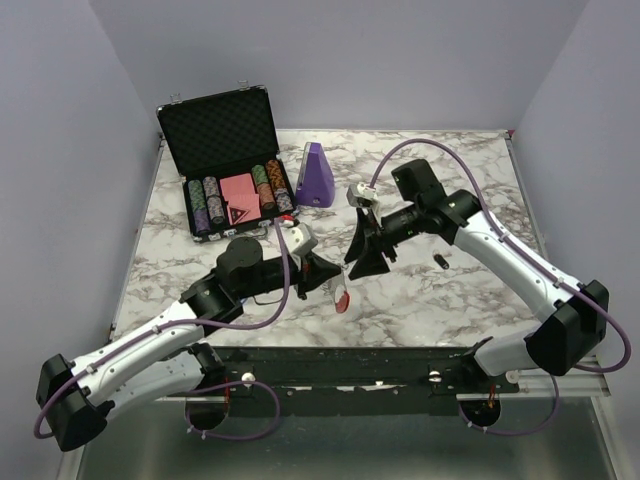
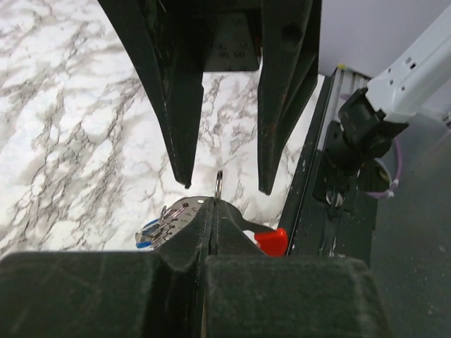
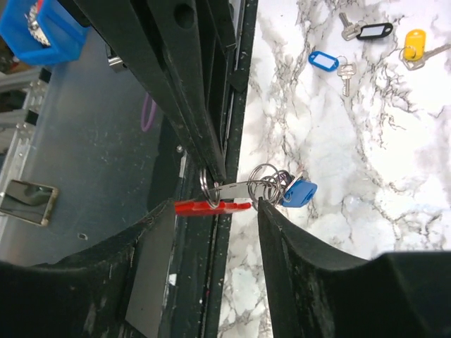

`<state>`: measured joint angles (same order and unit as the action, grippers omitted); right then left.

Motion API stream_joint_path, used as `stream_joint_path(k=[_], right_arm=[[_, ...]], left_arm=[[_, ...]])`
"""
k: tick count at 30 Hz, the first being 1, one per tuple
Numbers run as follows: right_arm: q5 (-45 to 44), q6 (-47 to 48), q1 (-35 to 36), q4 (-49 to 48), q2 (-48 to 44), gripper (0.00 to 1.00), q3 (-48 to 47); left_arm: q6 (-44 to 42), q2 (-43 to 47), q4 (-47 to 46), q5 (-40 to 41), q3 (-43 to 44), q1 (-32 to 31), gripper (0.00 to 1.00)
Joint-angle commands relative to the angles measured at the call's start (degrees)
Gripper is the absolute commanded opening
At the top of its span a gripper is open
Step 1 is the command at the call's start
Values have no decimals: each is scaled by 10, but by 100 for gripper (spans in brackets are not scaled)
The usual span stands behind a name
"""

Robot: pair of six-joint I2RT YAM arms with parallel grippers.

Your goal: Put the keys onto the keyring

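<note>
Left gripper [image 2: 213,209] tight on keyring [image 2: 270,241] (right gripper [image 2: 225,186] astride it)

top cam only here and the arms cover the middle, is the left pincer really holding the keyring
Observer: Yes. The left wrist view shows the left pincer shut on the keyring, on the metal beside its red part.
Operator: and the right pincer, closed too
Observer: No. The right pincer is open, with one finger on each side of the keyring.
Operator: any keys on it
Observer: One. The right wrist view shows a blue-tagged key hanging from the keyring's silver rings.
</note>
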<state>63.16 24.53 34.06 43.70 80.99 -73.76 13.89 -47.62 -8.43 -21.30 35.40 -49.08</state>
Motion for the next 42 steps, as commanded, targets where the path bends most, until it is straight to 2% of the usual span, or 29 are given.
stream_joint_path(k=[1, 12, 25, 32, 42], right_arm=[[14, 69, -1, 56, 5, 60, -33], [-10, 33, 1, 21, 12, 56, -24], [-45, 35, 30, 2, 14, 56, -3], [-53, 37, 37, 1, 14, 46, -2], [-83, 39, 47, -5, 13, 43, 4]], left_arm=[[-61, -25, 126, 15, 51, -13, 0], [-51, -46, 134, 17, 78, -19, 0], [-15, -56, 115, 11, 79, -19, 0], [-6, -63, 110, 6, 81, -19, 0], [2, -63, 105, 6, 80, -19, 0]])
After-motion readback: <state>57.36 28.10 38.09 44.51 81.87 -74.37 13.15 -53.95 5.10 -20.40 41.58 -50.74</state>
